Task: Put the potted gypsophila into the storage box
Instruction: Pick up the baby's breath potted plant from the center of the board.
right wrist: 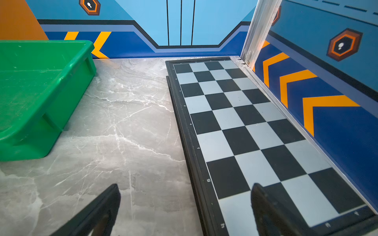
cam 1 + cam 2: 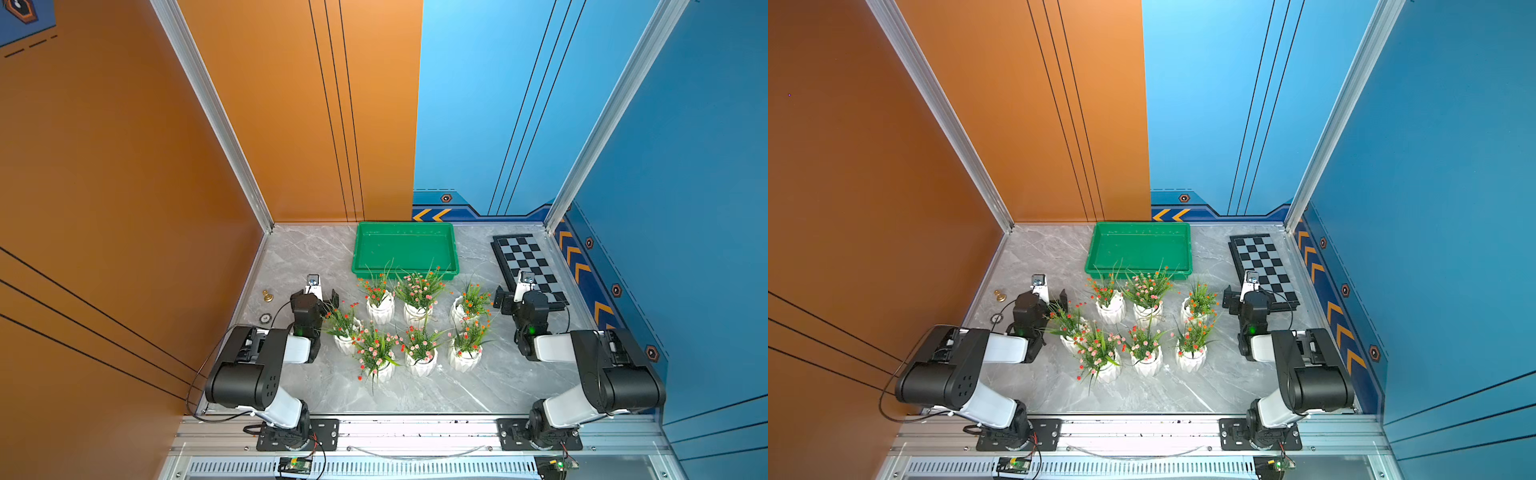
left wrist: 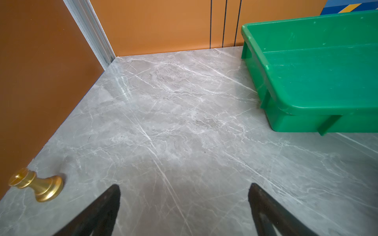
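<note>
Several potted gypsophila stand in two rows mid-table in both top views: white ribbed pots with green sprigs and red, orange or pink blossoms, such as one at the back [image 2: 380, 311] [image 2: 1109, 311] and one at the front [image 2: 422, 362]. Behind them against the back wall lies the storage box [image 2: 405, 249] [image 2: 1138, 249], a shallow green tray with nothing in it; it also shows in the wrist views [image 3: 317, 81] [image 1: 30, 92]. My left gripper [image 2: 315, 296] [image 3: 184, 186] hovers left of the pots, open over bare marble. Right of the pots, my right gripper [image 2: 524, 297] [image 1: 186, 185] is open above the chequered board's edge.
A black-and-white chequered board [image 2: 530, 266] [image 1: 235, 122] lies along the right wall. A gold chess piece and a small round ring [image 2: 264, 318] sit near the left wall. Orange and blue walls close in three sides.
</note>
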{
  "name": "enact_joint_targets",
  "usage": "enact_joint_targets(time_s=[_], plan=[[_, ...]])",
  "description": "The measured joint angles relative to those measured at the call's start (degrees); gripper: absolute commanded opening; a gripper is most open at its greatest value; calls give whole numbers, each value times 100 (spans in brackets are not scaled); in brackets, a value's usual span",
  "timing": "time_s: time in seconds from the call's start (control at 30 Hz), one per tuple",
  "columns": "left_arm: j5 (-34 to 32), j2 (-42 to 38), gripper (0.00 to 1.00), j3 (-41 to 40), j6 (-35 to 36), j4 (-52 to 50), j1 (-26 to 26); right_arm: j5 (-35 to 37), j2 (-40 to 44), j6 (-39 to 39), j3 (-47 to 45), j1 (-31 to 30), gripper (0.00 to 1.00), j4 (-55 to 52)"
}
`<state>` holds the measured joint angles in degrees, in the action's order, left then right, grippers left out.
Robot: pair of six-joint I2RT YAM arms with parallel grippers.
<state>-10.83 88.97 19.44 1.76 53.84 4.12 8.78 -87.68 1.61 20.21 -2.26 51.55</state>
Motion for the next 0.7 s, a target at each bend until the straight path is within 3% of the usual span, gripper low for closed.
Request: enact_joint_targets(time_s=[0.7], plan=[[-2,4,98,127,-116,-28,-197,-197,0,107,0,109,100,-2]])
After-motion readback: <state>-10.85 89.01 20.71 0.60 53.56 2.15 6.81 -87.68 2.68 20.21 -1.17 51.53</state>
